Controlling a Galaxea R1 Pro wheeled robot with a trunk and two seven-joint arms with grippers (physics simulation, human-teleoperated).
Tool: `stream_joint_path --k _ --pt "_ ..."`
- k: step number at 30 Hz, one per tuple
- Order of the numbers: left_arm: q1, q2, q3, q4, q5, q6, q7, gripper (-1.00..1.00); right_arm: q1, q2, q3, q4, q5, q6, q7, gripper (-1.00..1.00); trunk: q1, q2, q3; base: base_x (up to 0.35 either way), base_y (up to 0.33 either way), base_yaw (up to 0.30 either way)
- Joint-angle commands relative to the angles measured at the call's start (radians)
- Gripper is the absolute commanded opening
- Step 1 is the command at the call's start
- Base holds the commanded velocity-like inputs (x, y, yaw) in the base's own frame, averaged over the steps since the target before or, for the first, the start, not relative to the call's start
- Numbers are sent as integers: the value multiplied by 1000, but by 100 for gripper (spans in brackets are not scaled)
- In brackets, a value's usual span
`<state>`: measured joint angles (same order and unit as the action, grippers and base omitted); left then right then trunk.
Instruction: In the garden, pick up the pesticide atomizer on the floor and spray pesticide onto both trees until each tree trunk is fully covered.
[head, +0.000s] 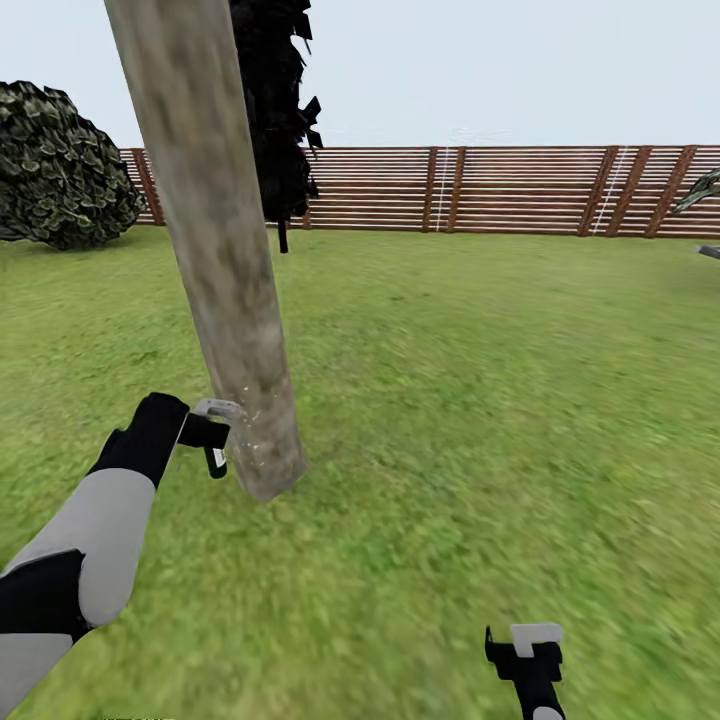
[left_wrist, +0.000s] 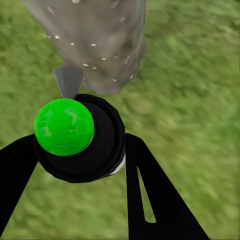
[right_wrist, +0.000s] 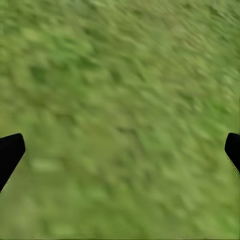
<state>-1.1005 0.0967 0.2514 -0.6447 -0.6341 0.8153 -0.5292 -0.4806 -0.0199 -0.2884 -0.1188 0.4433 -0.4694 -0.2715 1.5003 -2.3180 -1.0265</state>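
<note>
The pesticide atomizer is off the floor, clamped between the fingers of the left gripper, its grey nozzle pointing at the foot of the tree trunk just ahead of that hand. White specks of pesticide dot the base of the trunk, sparsely, so by the look of it this trunk is only partly covered and the second tree is yet to be treated. The atomizer shows as a round black body topped by a glossy green cap. The right gripper hangs low over bare grass, well away from the trunk, fingers spread and holding nothing
</note>
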Motion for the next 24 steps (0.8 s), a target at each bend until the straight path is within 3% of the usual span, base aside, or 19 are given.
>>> stream_joint_path --k 1,24 --pt "1 0 0 -3 1 0 0 -100 0 0 0 0 0 0 0 100 0 0 0 69 -257 263" --pt "1 1 6 -8 -3 -1 3 -100 0 0 -1 0 0 0 0 100 0 0 0 43 -275 28"
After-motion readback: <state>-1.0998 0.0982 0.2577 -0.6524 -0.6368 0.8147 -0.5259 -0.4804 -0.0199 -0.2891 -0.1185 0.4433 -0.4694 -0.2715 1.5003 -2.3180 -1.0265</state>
